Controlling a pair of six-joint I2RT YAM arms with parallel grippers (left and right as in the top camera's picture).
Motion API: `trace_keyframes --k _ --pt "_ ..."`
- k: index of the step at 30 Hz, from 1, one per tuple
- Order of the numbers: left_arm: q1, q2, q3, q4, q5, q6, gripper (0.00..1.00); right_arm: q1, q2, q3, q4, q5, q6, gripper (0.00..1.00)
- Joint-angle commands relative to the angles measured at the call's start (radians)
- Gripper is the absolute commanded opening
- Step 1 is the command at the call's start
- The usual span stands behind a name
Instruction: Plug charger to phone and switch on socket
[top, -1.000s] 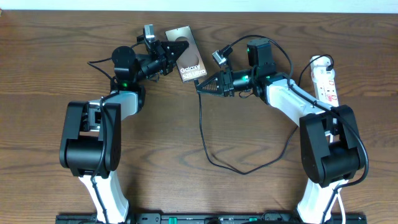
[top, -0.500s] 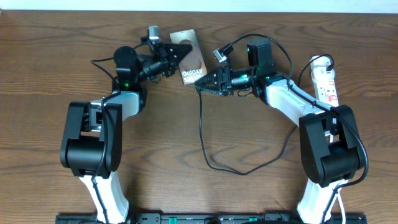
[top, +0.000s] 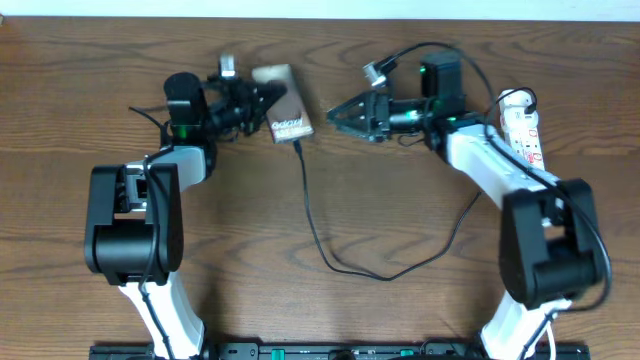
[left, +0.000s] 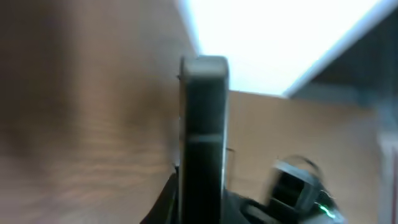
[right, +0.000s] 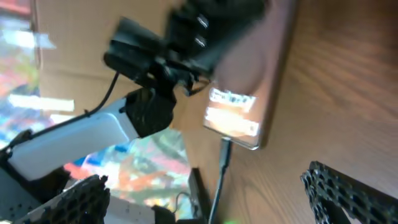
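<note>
The charger (top: 312, 220) looks plugged into the phone (top: 284, 102), clamped by the left gripper (top: 255, 97) near the table's (top: 90, 60) far edge; the right gripper (top: 338, 110) is spread and empty, and switching on the power strip (top: 524, 128) at the far right corner likely remains.

From the left wrist everything is smeared; the phone (left: 203, 137) runs off the bottom edge. On the socket (top: 521, 122), the red switches are too small to read overhead.
</note>
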Motion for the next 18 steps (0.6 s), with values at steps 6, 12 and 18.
trace_keyframes --k 6,12,18 --pt "-0.047 -0.004 0.005 -0.344 -0.162 0.337 0.07 -0.018 -0.195 0.006 -0.359 0.360 -0.313 0.99" --pt "-0.059 -0.004 0.005 -0.504 -0.219 0.517 0.07 -0.018 -0.272 0.006 -0.452 0.450 -0.372 0.99" --pt "-0.059 -0.004 0.005 -0.588 -0.270 0.571 0.25 -0.018 -0.281 0.006 -0.493 0.459 -0.387 0.99"
